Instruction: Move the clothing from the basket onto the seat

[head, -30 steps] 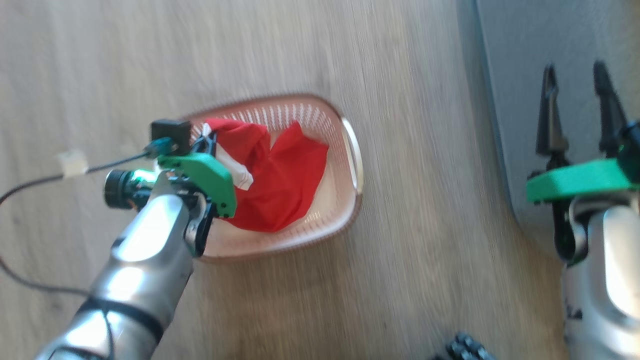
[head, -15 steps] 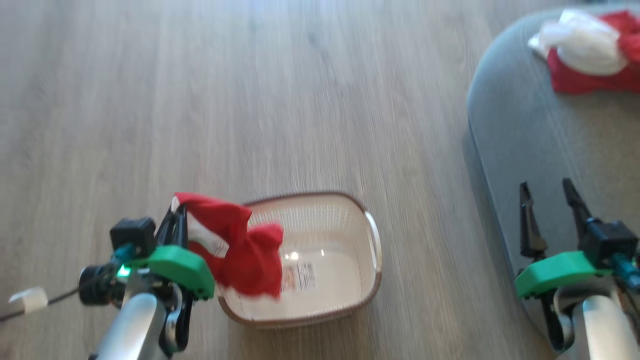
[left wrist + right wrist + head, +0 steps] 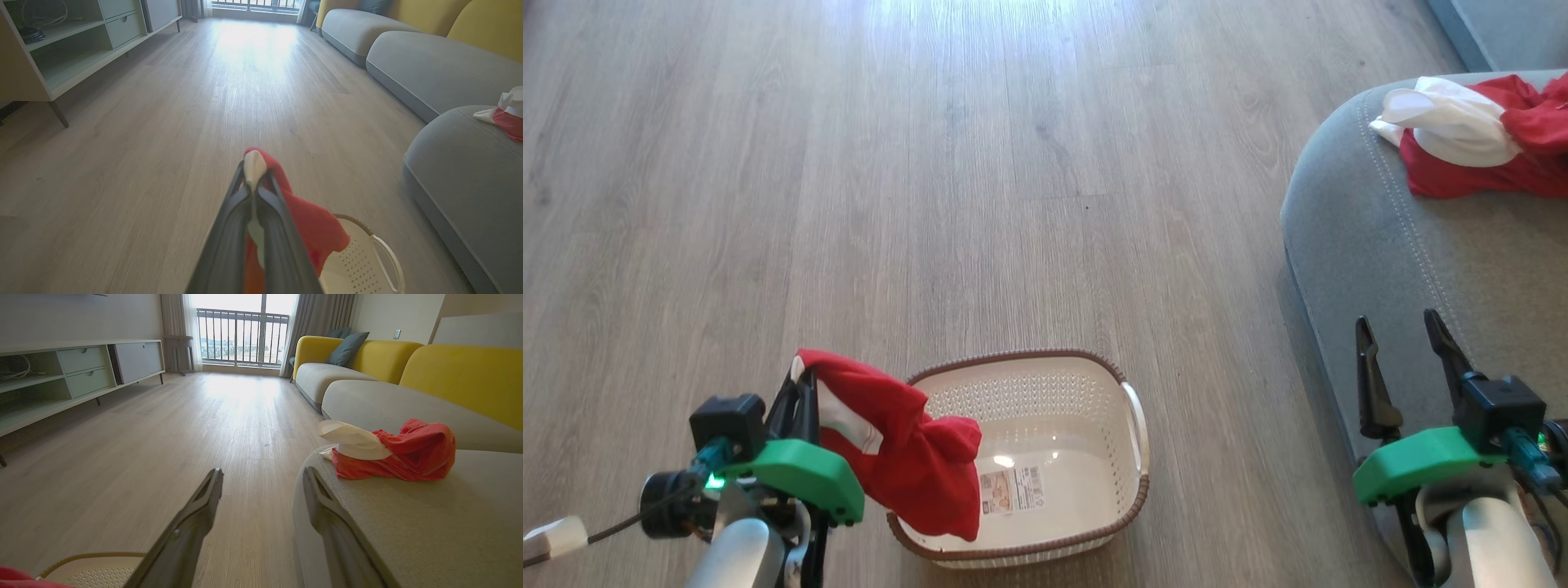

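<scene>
- The red soft fabric garment with a white stripe (image 3: 907, 461) hangs from my left gripper (image 3: 799, 392). Its two long dark fingers are pinched tight together on a fold of the cloth
- In the left wrist view a bit of white trim pokes out past the fingertips, and the red cloth falls away to one side of them
- The garment droops across the left end of the small rectangular cream plastic basket with perforated sides and a brown woven-look rim (image 3: 1021, 354). I cannot tell whether the cloth touches the rim
- The basket stands on the pale wood-plank floor (image 3: 1013, 163), with a printed paper label (image 3: 1011, 490) on its bottom and a white loop handle (image 3: 1137, 429) on the end facing the seat
- The large grey fabric seat cushion with light double stitching (image 3: 1372, 245) lies to the right of the basket, with a strip of floor between them
- A crumpled red and white pile of clothing (image 3: 1478, 147) rests on the seat, close to its rounded corner and just inside the stitched edge
- My right gripper (image 3: 1395, 320) is spread wide with nothing between its fingers. It hovers over the seat's edge near that corner
</scene>
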